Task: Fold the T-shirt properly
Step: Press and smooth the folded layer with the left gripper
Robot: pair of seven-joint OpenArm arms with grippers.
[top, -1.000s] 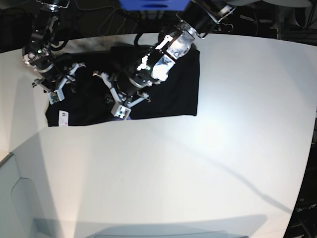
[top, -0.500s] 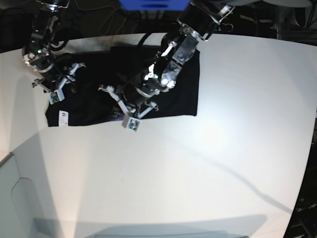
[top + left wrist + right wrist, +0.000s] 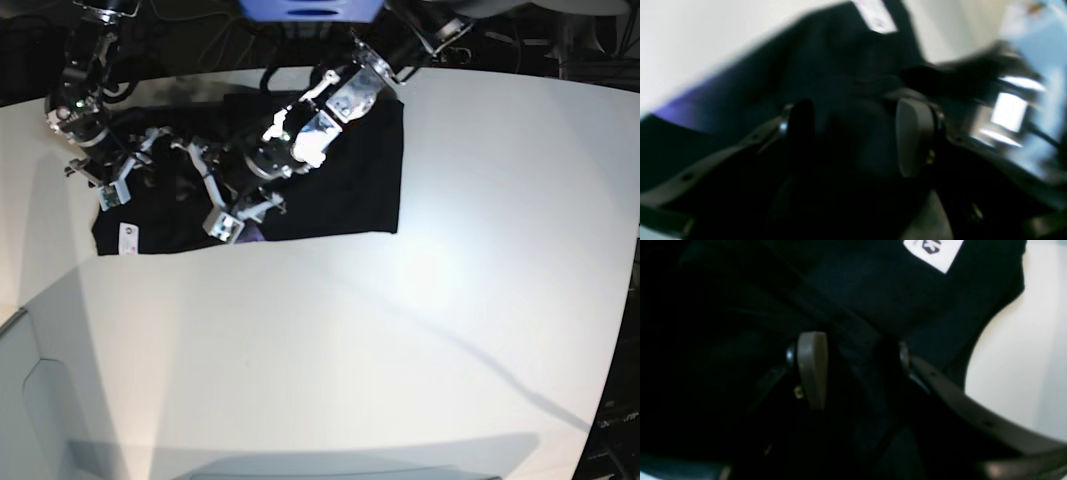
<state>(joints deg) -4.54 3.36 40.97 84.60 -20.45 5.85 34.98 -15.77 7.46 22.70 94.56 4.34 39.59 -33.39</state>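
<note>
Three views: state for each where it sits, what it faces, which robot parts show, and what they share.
Base: high above the white table, looking down on the plain black cloth T-shirt and both arms.
Left wrist: on the left arm, blurred, facing the shirt past the open left tool.
Right wrist: on the right arm, close over the shirt; open right tool.
Shared: the shirt's small white tag.

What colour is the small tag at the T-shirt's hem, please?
White with a dark mark, on the black T-shirt; the tag shows best in the right wrist view.
</note>
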